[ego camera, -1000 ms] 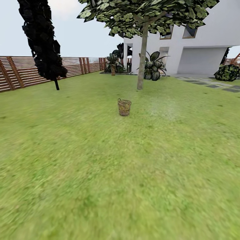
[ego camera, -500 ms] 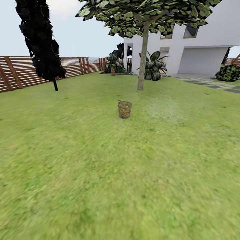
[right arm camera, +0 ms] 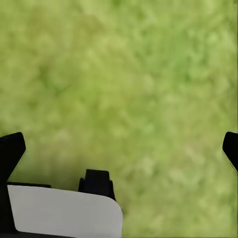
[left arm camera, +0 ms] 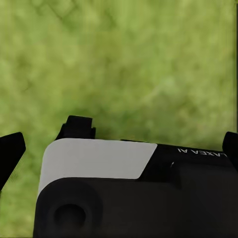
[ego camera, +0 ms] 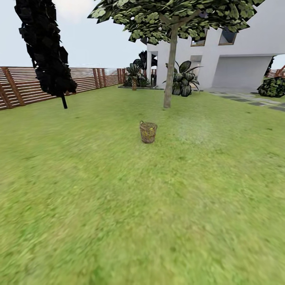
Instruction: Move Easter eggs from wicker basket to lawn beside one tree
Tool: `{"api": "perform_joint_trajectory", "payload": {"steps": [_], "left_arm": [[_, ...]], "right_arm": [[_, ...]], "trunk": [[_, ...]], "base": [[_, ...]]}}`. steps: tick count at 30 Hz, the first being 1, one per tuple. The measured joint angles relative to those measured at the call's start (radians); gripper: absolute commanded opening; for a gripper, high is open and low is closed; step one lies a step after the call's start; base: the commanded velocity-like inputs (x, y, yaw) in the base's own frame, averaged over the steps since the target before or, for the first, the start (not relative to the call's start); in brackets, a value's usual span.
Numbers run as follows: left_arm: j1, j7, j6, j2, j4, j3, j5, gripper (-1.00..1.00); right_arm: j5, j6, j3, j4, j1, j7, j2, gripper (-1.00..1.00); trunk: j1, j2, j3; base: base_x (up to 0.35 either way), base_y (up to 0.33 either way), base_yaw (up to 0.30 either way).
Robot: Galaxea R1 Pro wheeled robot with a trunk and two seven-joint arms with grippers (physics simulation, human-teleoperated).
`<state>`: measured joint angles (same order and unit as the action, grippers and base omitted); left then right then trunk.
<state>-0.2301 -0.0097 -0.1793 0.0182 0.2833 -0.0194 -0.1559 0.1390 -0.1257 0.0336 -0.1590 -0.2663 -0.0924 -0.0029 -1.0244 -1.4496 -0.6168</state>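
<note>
Eggs, yellow and barely legible, show inside the round brown woven wicker basket [ego camera: 148,132] standing upright on the green lawn [ego camera: 118,206] ahead of you, short of the grey-trunked leafy tree [ego camera: 170,67]. Your left claw [left arm camera: 119,148] hangs wide over blurred grass. Your right claw [right arm camera: 119,148] does likewise, fingertips cut off at the edges.

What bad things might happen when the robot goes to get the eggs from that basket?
The wicker basket stands alone and small on the lawn, so a clumsy approach might knock it over and spill the eggs. They are barely visible from here, just a hint of yellow, so counting them is hard. Both wrist cameras face grass, with fingertips far apart, so aiming may need care.
</note>
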Motion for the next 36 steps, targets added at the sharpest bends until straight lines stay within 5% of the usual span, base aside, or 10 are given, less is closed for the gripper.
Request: {"api": "perform_joint_trajectory", "payload": {"steps": [36], "left_arm": [[0.000, 0.000, 0.000, 0.000, -0.001, 0.000, 0.000, 1.00]], "right_arm": [[0.001, 0.000, 0.000, 0.000, 0.000, 0.000, 0.000, 1.00]], "trunk": [[0.000, 0.000, 0.000]], "base": [[0.337, 0.000, 0.000]]}}
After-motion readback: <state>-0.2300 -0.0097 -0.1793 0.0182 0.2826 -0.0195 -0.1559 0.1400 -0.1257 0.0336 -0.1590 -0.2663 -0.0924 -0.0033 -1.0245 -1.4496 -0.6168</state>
